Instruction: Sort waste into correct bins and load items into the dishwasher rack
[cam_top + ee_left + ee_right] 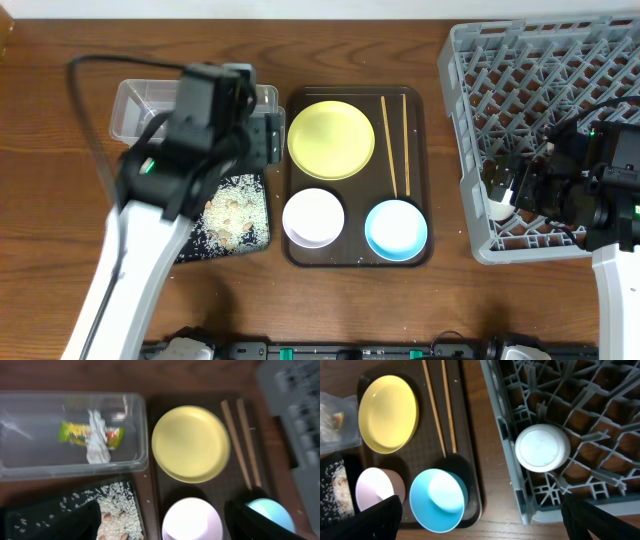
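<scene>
The clear tub [30, 462] holds the green-and-orange wrapper [75, 433] and the white tissue [96, 440]. Rice scraps [235, 215] lie in the black tray [192, 252]. The yellow plate [331, 139], white bowl [313, 216], blue bowl [396, 228] and two chopsticks [391, 140] sit on the brown serving tray. My left gripper [258, 132] hovers open and empty over the tub and black tray; in the left wrist view its fingers [165, 527] spread wide. My right gripper [512, 186] is open and empty above the near-left corner of the grey rack [560, 70].
The brown serving tray [430, 150] lies between the bins and the rack. A round white upturned dish [542, 446] stands inside the rack near its front left corner. Stray rice grains dot the wood by the black tray.
</scene>
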Available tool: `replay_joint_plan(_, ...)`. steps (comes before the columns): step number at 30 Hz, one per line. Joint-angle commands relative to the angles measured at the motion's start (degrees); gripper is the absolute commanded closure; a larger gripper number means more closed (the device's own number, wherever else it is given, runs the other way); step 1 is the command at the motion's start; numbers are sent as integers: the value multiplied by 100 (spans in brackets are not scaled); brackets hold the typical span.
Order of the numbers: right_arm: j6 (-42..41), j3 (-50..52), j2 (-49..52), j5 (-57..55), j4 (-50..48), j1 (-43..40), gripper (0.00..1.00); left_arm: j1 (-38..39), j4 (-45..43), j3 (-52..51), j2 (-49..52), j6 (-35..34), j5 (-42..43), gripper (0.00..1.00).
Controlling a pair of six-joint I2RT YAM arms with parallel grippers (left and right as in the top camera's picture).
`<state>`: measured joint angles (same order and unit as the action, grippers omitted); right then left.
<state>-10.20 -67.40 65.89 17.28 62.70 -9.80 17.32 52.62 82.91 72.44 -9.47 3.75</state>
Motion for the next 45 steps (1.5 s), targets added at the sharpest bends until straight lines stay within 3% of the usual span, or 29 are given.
replay_joint_plan(1,42,-74,-37,-122,-42,-63,1,17,164,101,-476,175,13,17)
replay_joint_plan(8,42,-74,-37,-122,-24,-63,1,17,391,101,-1134,175,13,15)
replay_joint_plan(18,42,-74,-37,-122,-22,-63,1,50,555,44,-1292,179,9,9)
replay_joint_plan(22,42,-74,-37,-122,-22,-63,1,44,420,-192,-1646,221,-321,9)
replay_joint_plan(32,42,-74,-37,-122,-22,-63,1,-227,-1547,-2710,-3628,389,-743,9)
replay_joint_plan(45,44,-74,-37,-122,-20,-63,1,-713,-3198,-5508,-6155,358,-721,8)
